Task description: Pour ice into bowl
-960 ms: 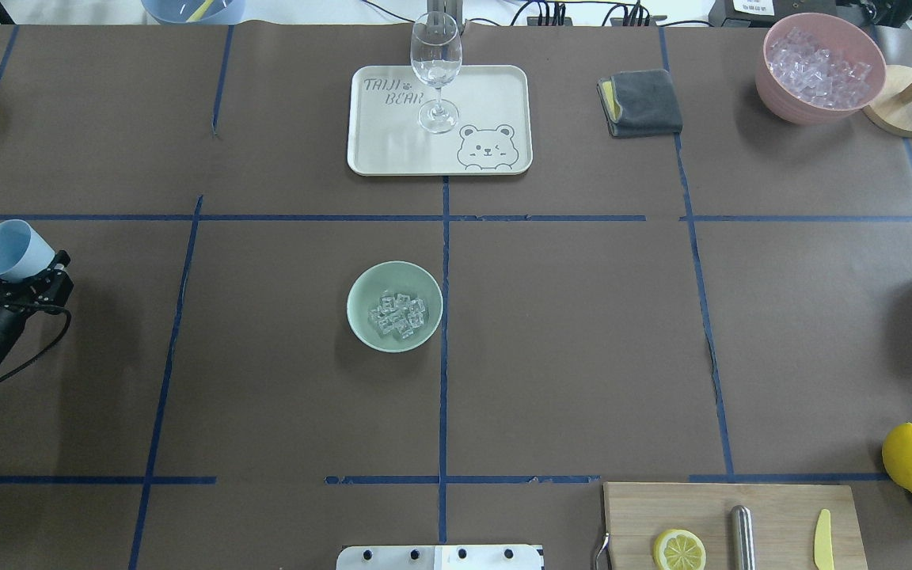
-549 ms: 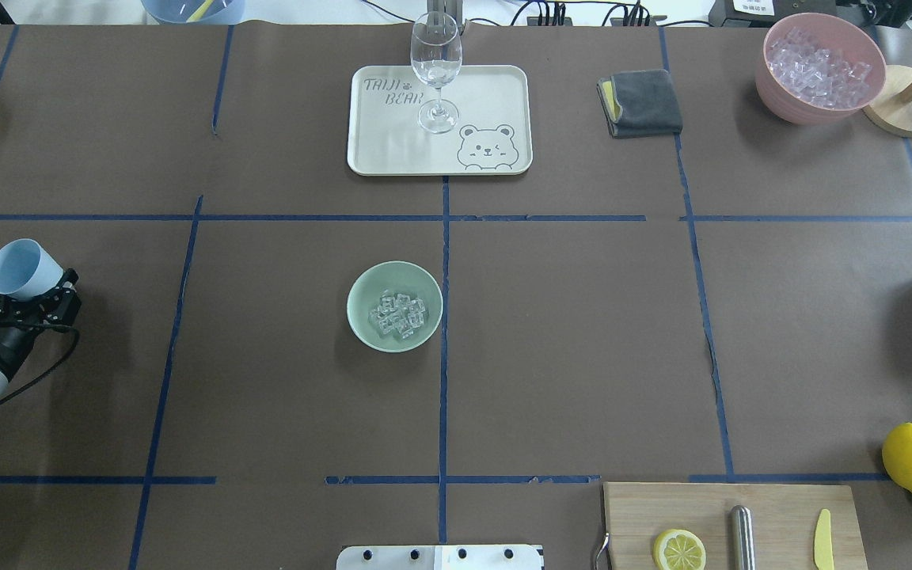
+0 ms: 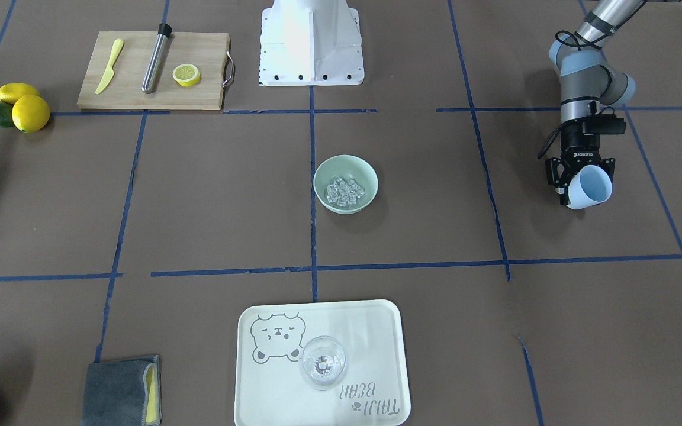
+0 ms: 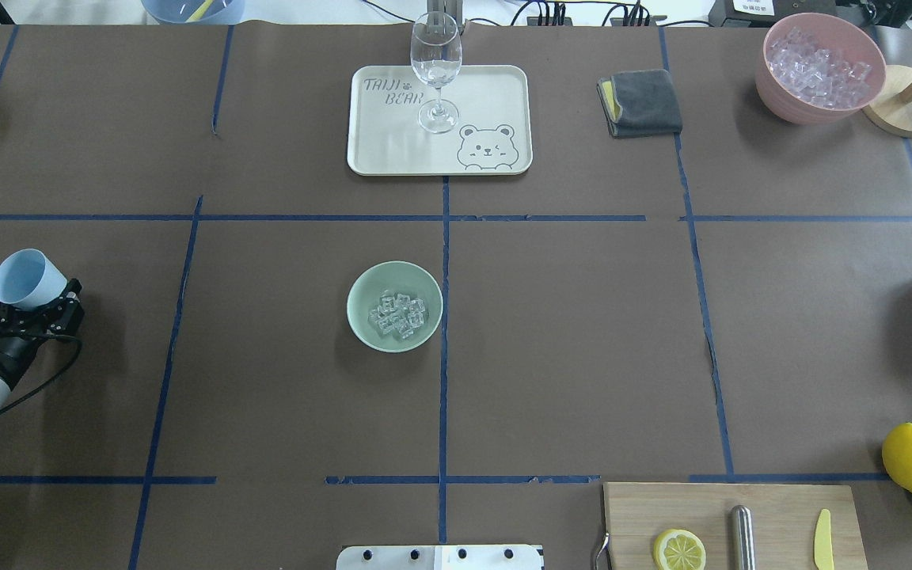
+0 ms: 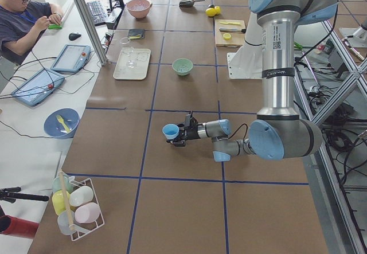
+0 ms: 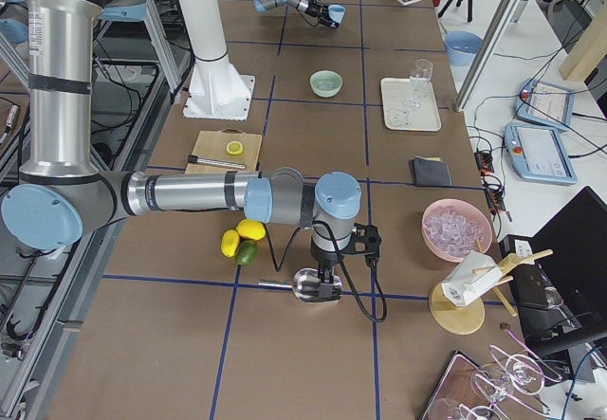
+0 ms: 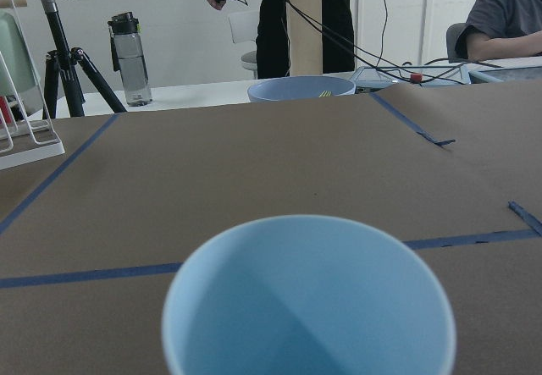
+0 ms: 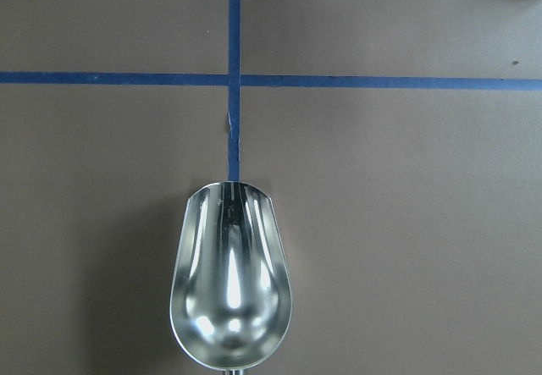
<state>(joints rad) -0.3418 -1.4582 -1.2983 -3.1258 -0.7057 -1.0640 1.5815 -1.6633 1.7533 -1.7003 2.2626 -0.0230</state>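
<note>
The ice (image 4: 397,315), a small heap of clear cubes, lies in the pale green bowl (image 4: 355,317) at the middle of the worktop (image 4: 583,356), just left of the centre tape line; neither cubes nor bowl have shifted in the past second. Well apart to the left, the left claw (image 4: 38,299) is clamped on a light blue cup (image 4: 24,277), held above the paper with its mouth tilted up and away from the bowl; over that second the cup has drifted a little nearer the robot. The wrist view looks straight into the cup (image 7: 309,299) and shows a bare blue inside, no cube in it. Taken together, the pour looks finished and the arm seems to be carrying the emptied cup off; what remains, by this reading, is only to set it down.

At the far right corner a pink vessel (image 4: 777,87) holds a much larger stock of ice; a wine glass (image 4: 436,59) stands on the bear-printed tray (image 4: 495,87) at the far centre, a folded grey cloth (image 4: 646,101) to its right. The right claw (image 6: 322,285) hangs low over a metal scoop (image 8: 230,282) near the lemons (image 6: 248,230); it is apart, not gripping the handle.
</note>
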